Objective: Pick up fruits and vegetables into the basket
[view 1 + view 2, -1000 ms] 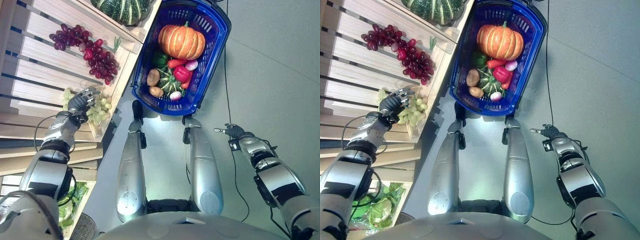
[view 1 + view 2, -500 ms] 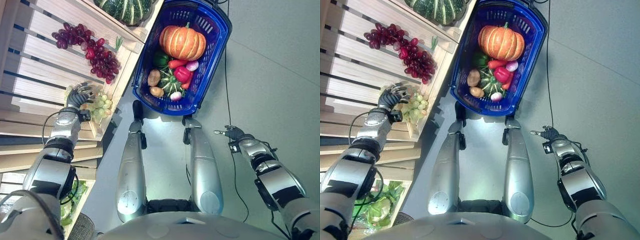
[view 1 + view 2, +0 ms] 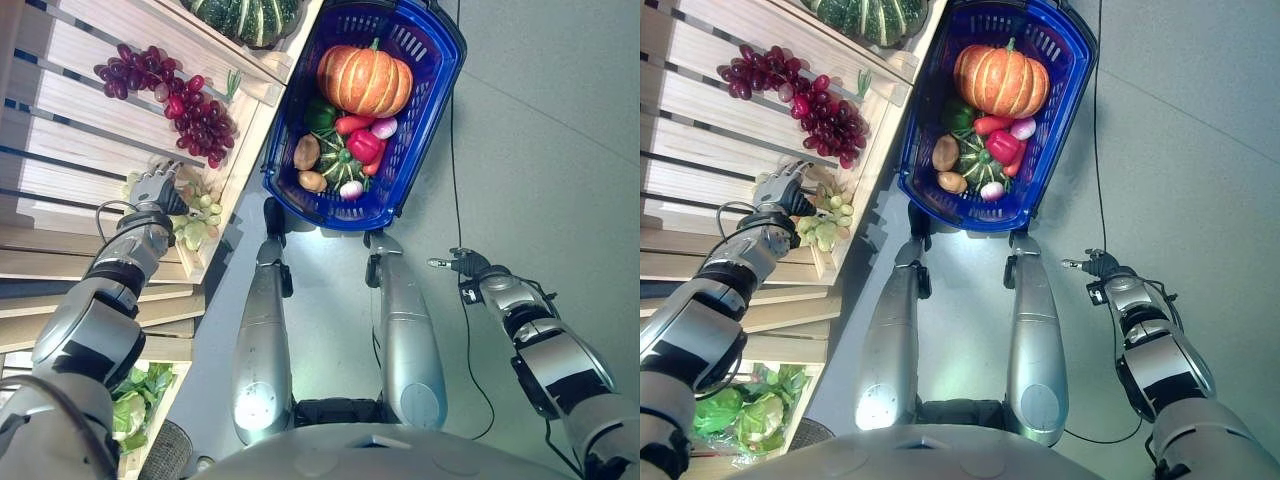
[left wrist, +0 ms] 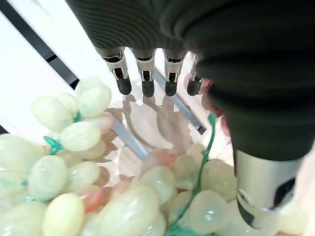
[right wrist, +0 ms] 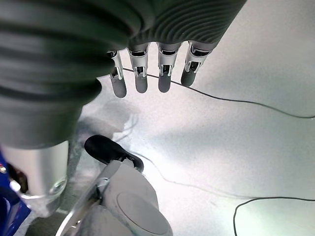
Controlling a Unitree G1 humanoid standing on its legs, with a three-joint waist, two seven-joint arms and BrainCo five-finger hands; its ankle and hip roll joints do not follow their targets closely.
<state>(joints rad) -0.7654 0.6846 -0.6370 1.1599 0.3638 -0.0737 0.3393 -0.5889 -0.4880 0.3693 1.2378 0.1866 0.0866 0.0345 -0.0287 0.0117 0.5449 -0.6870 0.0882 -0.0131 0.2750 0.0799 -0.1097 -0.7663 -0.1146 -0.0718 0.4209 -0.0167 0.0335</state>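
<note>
A bunch of green grapes [image 3: 197, 212] lies at the front edge of a slatted wooden shelf [image 3: 80, 110] on my left. My left hand [image 3: 150, 190] rests at the bunch's left side, open; in its wrist view its straight fingers [image 4: 145, 73] reach past the pale grapes [image 4: 74, 137] and the thumb lies among them. The blue basket [image 3: 425, 95] stands on the floor ahead, holding an orange pumpkin [image 3: 363, 80], a red pepper [image 3: 362, 147], a potato [image 3: 306, 153] and other vegetables. My right hand [image 3: 462, 264] hangs open over the floor at the right, holding nothing [image 5: 147, 73].
Red grapes [image 3: 190, 110] lie further back on the same shelf. A green striped squash [image 3: 245, 15] sits on the shelf beyond them. Leafy greens [image 3: 135, 400] fill a lower crate at the near left. Grey floor stretches to the right of the basket.
My left hand has turned and come down a little lower at the green grapes and its fingers have straightened. The right arm has stayed put.
</note>
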